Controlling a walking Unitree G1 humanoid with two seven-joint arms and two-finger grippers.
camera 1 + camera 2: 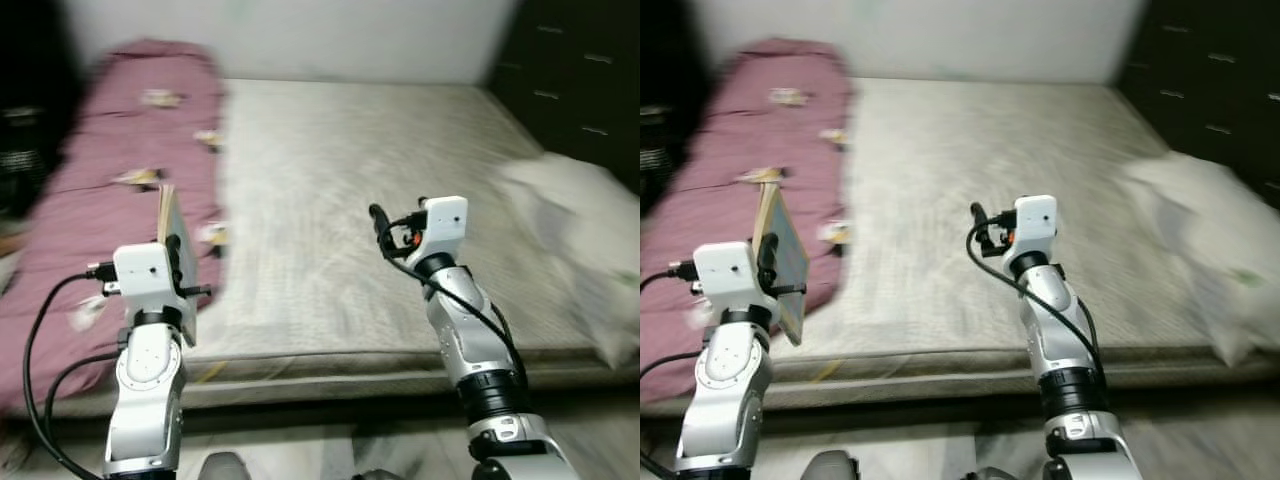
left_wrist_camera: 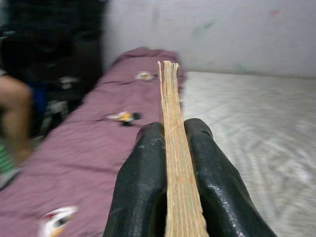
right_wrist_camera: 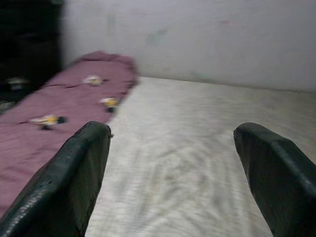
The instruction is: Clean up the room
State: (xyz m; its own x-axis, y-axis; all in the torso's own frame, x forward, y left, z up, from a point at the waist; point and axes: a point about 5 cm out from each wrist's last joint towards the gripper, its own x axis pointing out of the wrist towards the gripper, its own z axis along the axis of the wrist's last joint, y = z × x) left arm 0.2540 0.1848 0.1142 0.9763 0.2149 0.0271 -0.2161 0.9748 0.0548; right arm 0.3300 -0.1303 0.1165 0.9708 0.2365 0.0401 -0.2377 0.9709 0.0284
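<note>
— Nearest to the head camera, what are you seeing?

— Two silver arms are reaching up from the lower edge of the head views. On the robot's left, the left tool [image 2: 170, 163] is clamping its two black fingers [image 2: 140, 187] on a thin book [image 2: 174, 148], one finger on each cover.

— How is that book sitting?

— It is standing on edge, held upright above the near left corner of the bed. In the left wrist view its tan page edges are running straight up between the fingers. From the head, the book [image 1: 172, 250] is showing as a flat panel rising just above the wrist housing.

— And the other arm?

— The right tool [image 3: 173, 173] is hanging over the middle of the mattress [image 1: 360, 190] with its fingers spread wide apart and nothing between them. In the right wrist view one finger [image 3: 69, 177] is standing at each side, with pale mattress between.

— What else is lying on the bed?

— A maroon blanket [image 1: 110, 160] with small yellow and white figures is stretching along the left side, from the wall towards the near edge. A white pillow [image 1: 585, 240] is sitting at the right edge, blurred. Dark drawers [image 1: 575, 70] are standing beyond it on the right.

— Anyone around?

— A person's leg [image 2: 15, 118] is showing beside the blanket's far side in the left wrist view, blurred.
</note>
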